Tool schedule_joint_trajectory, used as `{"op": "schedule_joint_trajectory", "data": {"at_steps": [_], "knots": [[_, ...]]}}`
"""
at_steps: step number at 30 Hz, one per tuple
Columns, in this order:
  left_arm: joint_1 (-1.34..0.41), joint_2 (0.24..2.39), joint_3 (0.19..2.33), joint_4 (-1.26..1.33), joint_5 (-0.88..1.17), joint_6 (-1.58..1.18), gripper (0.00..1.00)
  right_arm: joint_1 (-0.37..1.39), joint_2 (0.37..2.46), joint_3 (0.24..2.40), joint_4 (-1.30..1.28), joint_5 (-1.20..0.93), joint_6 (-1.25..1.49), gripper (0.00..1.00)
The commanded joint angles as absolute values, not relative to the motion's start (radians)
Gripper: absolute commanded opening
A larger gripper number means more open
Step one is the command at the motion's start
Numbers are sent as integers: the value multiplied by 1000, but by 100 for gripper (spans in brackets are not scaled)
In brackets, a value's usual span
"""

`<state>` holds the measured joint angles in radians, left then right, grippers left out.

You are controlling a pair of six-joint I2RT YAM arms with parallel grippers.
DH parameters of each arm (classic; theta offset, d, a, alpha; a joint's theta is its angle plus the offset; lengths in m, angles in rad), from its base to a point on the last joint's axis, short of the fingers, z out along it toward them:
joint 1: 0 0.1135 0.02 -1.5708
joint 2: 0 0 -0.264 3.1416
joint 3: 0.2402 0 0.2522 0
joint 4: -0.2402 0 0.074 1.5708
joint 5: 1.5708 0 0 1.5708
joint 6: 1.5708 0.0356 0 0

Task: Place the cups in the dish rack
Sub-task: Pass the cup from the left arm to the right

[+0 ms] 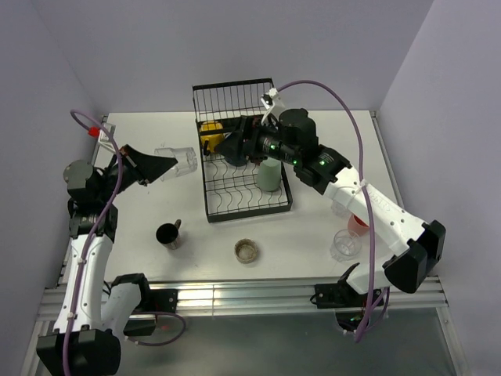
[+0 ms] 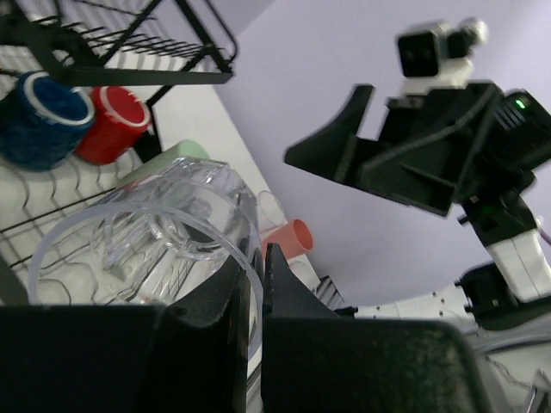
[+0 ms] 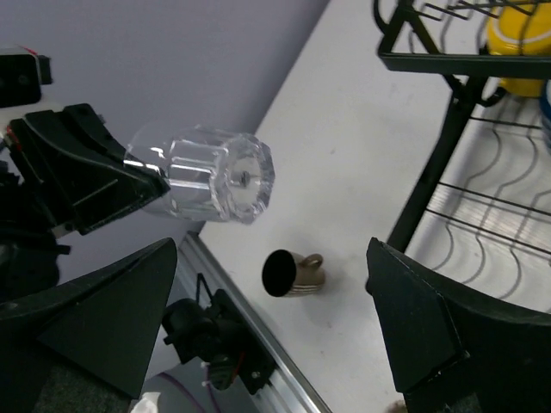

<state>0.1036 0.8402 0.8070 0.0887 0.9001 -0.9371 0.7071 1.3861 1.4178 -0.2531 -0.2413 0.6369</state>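
My left gripper [image 1: 166,165] is shut on the rim of a clear glass [image 1: 178,160], held on its side in the air left of the black wire dish rack [image 1: 275,205]. The wrist view shows the rim pinched between the fingers [image 2: 225,292]. My right gripper [image 1: 225,148] hovers open over the rack's left side, empty, facing the clear glass [image 3: 207,176]. A yellow mug [image 1: 210,135], a navy mug [image 2: 39,116], a red mug [image 2: 116,125] and a green tumbler [image 1: 268,174] sit in the rack.
A black mug [image 1: 168,234] and a low brownish glass [image 1: 246,251] stand on the table near the front. At the right, under my right arm, are a clear glass [image 1: 344,244] and a pink tumbler [image 1: 358,225].
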Motion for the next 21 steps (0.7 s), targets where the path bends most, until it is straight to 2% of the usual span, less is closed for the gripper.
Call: {"op": "schedule_joint_trajectory", "data": {"at_steps": [1,4,8,15,21], "knots": [[110,789,772,410,1028,-1072,0,710,1400,1431,-103,-353,695,99],[110,785,733,510,1060,-1169,0,710,1402,1401,-29,-402,728,99],[112,804,681,781,1086,-1352,0,710,1405,1364,49,-445,762,99],[112,850,640,1023,1089,-1522,0,712,1407,1302,184,-526,819,100],[112,873,634,1092,1086,-1581,0,730,1424,1282,262,-571,850,100]]}}
